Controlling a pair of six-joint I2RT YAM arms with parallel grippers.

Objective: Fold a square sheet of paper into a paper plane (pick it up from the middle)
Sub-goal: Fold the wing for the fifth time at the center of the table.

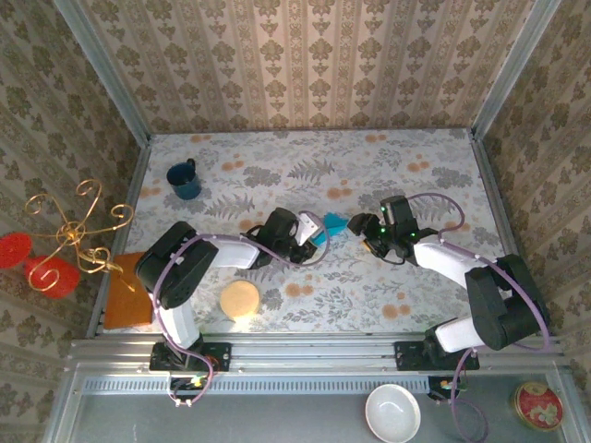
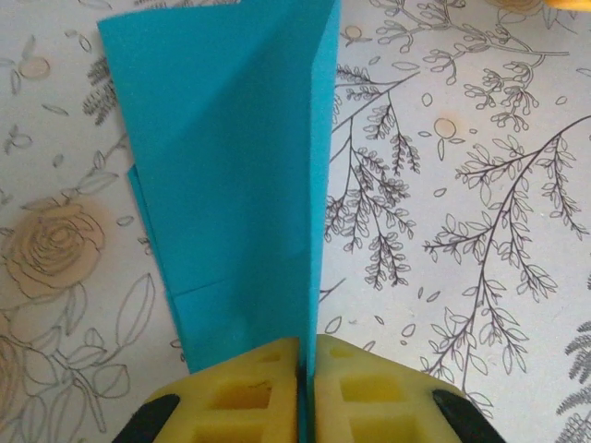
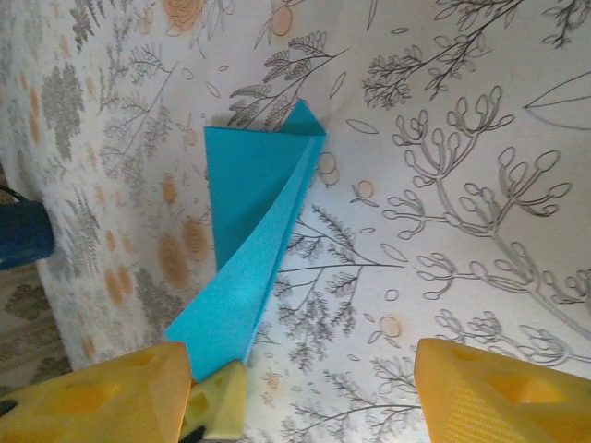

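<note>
left jaws pinching folded paper [image 2: 231, 166] | right jaws wide | mug [image 1: 185, 181] well apart

From the left wrist, cannot see the far end of the sheet of paper [image 2: 231, 166]: cropped by the top edge. Cannot see its near end either: buried between the pads of the left gripper [image 2: 307, 392]. From above, only its held end covered by that gripper, folds too small to read. Left of the sheet, from the right wrist, just a slice of dark blue mug [image 3: 20, 233], cropped.
</note>
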